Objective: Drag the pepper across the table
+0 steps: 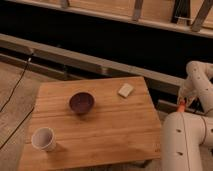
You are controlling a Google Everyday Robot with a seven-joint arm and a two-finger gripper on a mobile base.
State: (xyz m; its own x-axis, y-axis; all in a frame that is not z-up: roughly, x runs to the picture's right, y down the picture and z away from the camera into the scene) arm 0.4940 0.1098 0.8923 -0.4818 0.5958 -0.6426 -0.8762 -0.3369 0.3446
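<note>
My gripper (pixel 183 100) hangs right of the table (pixel 115 131); I can't tell if it's clenched. A bowl (pixel 81 102), cup (pixel 43 139) and block (pixel 125 90) sit there.

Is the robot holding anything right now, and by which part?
Cannot be told: the tool sits right of the table, an orange speck at its fingertips.

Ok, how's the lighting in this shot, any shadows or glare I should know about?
Camera view: warm, dim light falls evenly on the table, with no glare on the wood. Camera view: the bowl and cup cast soft shadows. Camera view: the space behind the table is nearly black. Camera view: the gripper hangs at the right, off the table, against that dark background.
</note>
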